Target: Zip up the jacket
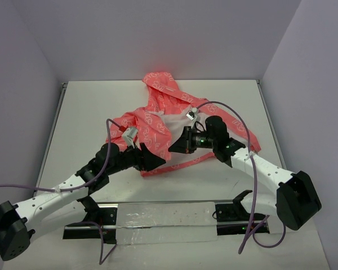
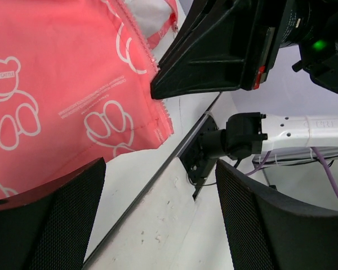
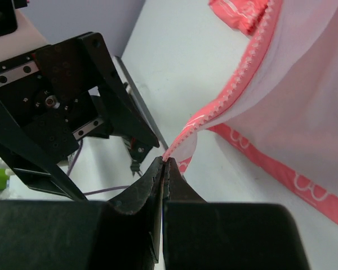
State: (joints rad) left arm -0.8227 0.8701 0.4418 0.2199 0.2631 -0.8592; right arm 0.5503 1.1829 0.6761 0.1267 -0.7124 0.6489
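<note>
The coral-pink jacket (image 1: pixel 158 121) lies open in the middle of the table, hood at the far side and pale lining showing. My right gripper (image 1: pixel 174 146) is shut on the bottom end of one zipper edge (image 3: pixel 228 98) and lifts it well clear of the table; the fingertips (image 3: pixel 158 169) pinch the tape's tip, with the lining (image 3: pixel 304 95) behind. My left gripper (image 1: pixel 156 161) is open and empty just near of the same front panel (image 2: pixel 62 84), whose toothed edge (image 2: pixel 158 107) is held in the right gripper's black fingers (image 2: pixel 214 56). The left gripper (image 2: pixel 160 225) has nothing between its pads.
A clear plate on a metal rail (image 1: pixel 158 216) runs along the near edge between the arm bases. Grey walls close in the table at the back and both sides. Purple cables (image 1: pixel 236 112) loop over the right arm.
</note>
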